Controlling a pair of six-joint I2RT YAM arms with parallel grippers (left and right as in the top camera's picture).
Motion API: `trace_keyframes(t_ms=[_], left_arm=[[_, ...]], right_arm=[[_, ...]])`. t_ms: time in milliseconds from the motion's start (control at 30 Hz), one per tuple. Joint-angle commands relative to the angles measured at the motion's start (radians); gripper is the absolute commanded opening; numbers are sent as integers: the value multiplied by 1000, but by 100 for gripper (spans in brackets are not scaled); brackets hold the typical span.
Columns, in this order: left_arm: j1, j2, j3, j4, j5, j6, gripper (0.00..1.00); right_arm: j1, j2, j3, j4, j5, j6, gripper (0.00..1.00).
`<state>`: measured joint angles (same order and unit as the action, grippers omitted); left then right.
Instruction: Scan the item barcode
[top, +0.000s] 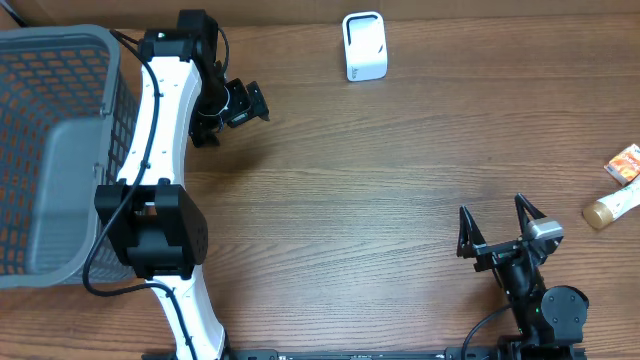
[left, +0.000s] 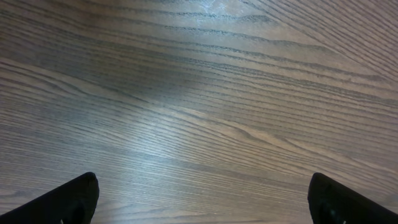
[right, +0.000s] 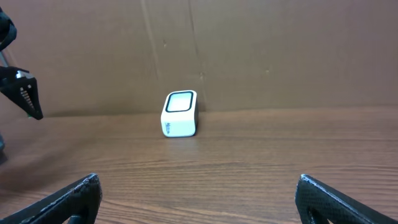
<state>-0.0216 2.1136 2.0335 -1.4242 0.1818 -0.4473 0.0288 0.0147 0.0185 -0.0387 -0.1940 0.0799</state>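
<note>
Well, you had the tan item (top: 610, 209) lying on its side at the 3 o'clock edge of the table (top: 380, 200). An orange packet (top: 624, 162) lay just beside it toward 12 o'clock. Both were cut by the frame edge and too small for any barcode to be read, and I could not tell which one was meant for scanning. Neither touched a finger.

Your right gripper (top: 492, 206) stood at about 5 o'clock on the table. The tan item lay off to its 3 o'clock, outside the gap between its fingers and apart from them. Those fingers were spread wide and gripped nothing. In the right wrist view the black fingertips (right: 71, 199) sat in the bottom corners with bare wood between them.

The white scanner (top: 364, 46) stood upright at the 12 o'clock edge, close to the brown wall. That put it at roughly 11 o'clock from the right gripper and well apart from both items.

Your left gripper (top: 245, 103) hung at about 10 o'clock, across the table from the items, its fingers likewise wide and empty. The left wrist view showed wood grain between its fingertips (left: 71, 199).

A grey basket (top: 60, 150) sat at the 9 o'clock edge, beside the left arm.
</note>
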Motion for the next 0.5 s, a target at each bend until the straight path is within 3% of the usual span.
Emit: trace_keyframes(t_ms=[0,267,467], left_arm=[[1,-2,8,0,-6,-17,100],[1,-2,8,0,-6,-17,100],[1,-2,8,0,-6,-18,100]], right_arm=[[6,-13,-11,-4,19,-7,100],[7,-13,-11,-31,31,-137,100],[7,-13,-10,-38,70,-127,100]])
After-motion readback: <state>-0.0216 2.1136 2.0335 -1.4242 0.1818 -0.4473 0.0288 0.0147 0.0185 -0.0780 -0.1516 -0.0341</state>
